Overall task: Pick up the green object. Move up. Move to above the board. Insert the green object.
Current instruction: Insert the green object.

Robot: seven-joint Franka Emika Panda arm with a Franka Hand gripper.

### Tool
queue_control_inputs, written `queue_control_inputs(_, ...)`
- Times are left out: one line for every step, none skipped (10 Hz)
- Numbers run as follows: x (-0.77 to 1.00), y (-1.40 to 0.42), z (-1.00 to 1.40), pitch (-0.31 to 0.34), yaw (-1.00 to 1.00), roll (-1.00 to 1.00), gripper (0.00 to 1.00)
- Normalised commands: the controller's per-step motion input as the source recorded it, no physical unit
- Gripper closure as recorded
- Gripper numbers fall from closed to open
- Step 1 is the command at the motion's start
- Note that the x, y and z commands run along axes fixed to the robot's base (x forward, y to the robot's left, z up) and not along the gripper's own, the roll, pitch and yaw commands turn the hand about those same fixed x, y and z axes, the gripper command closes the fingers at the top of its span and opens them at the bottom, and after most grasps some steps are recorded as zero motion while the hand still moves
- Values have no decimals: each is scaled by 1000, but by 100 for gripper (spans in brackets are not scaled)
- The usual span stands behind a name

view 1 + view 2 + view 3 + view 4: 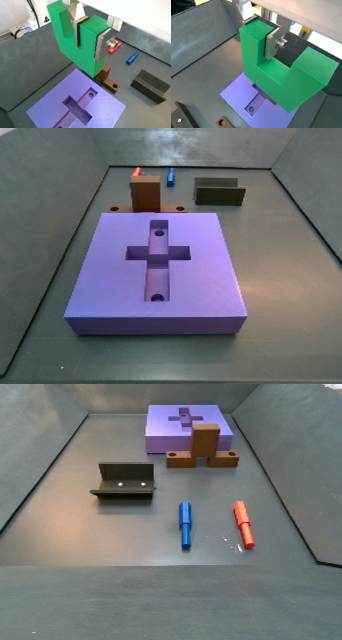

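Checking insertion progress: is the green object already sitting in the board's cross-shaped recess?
No: the gripper holds the green object above the board, whose recess lies empty.

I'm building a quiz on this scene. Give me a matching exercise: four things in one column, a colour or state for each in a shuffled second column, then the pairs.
Things:
1. green object
2. board
3. brown-orange block
4. dark olive U-shaped block

States:
A. lies on the floor, purple, its cross-shaped recess unfilled
B. stands beside the board, with a flat holed base
C. held off the floor in the pincer, one prong between the fingers, above the board
D. lies apart from the board, near the blue and red pens

Pairs: 1-C, 2-A, 3-B, 4-D
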Motion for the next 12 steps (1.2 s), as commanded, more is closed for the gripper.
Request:
queue_control_inputs(106,-66,-31,26,-23,0,100)
queue_control_inputs(120,0,-214,-63,-57,-240,100)
queue_control_inputs(194,-180,-557,-157,0,-176,100)
queue_control_inputs(306,-200,-726,-146,123,-141,100)
queue_control_inputs(429,-463,-1000,-36,354,0,100)
queue_control_inputs(186,-440,-1000,-49,337,0,100)
queue_control_inputs(297,-489,-943,-113,354,11,100)
queue_control_inputs(351,-454,-866,-161,300,59,100)
queue_control_inputs(437,-297,-791,-176,100,110,100)
queue_control_inputs(483,-171,-526,-97,-46,106,100)
queue_control_inputs(371,-86,-443,-99,-9,149,100)
queue_control_inputs(280,-69,-517,-94,-23,159,100)
